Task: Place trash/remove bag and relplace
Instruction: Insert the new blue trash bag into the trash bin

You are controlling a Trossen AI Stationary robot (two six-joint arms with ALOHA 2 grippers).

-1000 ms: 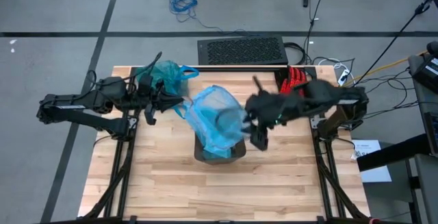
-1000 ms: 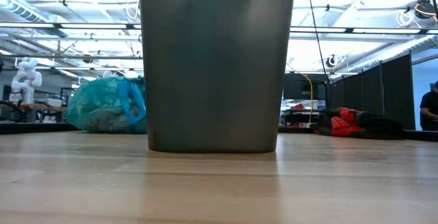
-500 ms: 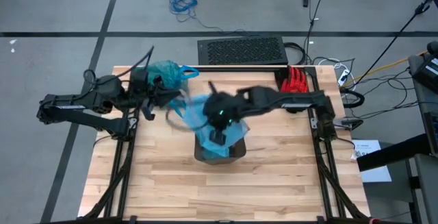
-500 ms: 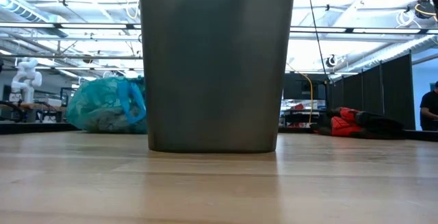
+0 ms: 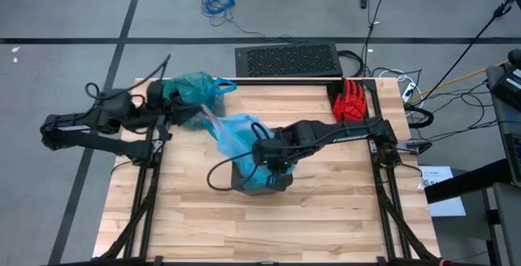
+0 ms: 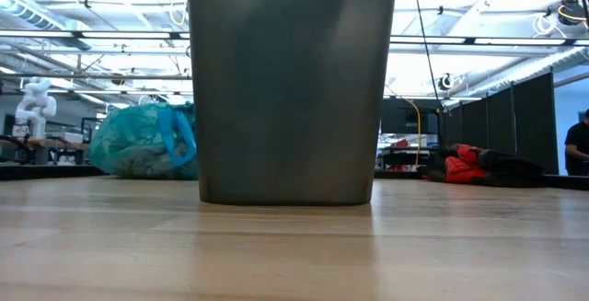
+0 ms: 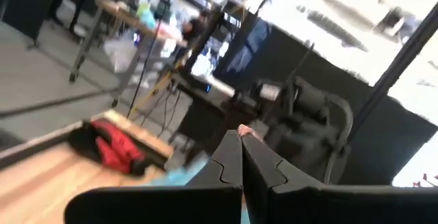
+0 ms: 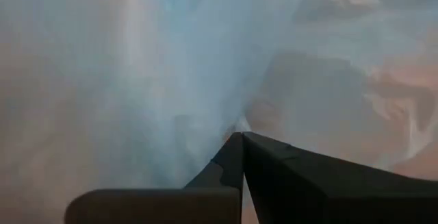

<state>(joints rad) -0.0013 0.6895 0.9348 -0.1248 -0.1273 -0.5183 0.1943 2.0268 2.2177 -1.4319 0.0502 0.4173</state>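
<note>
- High view: two dark arms reach over one wooden surface [image 5: 326, 209]. The left hand [image 5: 189, 113] sits in the upper left of the frame, fingers pressed together, with a pale strip of sky-blue plastic running from it toward the centre; whether the plastic is pinched between them cannot be made out here.
- High view: one sky-blue bag [image 5: 240, 140] is draped over one brown bin [image 5: 281, 186] at frame centre. The right hand [image 5: 273, 168] is down in the mouth of that bag, fingers together.
- High view: one teal-green bag [image 5: 194, 89] with blue handle loops lies at the upper left of the surface, just behind the left hand. One red glove [image 5: 352, 101] lies at the upper right corner. One black perforated panel [image 5: 286, 58] lies beyond the far edge.
- Low view: the bin [image 6: 290, 85] fills the middle of the frame, standing upright on the surface [image 6: 294, 255]. The teal-green bag [image 6: 143, 140] sits to the left, its one visible blue loop hanging at its right side. The red glove [image 6: 465, 165] lies at the right. No arm shows here.
- Left wrist view: the left hand [image 7: 241, 157] shows two dark fingers shut tight at bottom centre. The red glove [image 7: 113, 145] lies at lower left, and a bit of pale blue plastic shows just beside the fingers.
- Right wrist view: the right hand [image 8: 241, 157] has its two fingers closed together, with the sky-blue bag [image 8: 171, 59] filling the frame around them. No trash scraps can be counted in any view.
</note>
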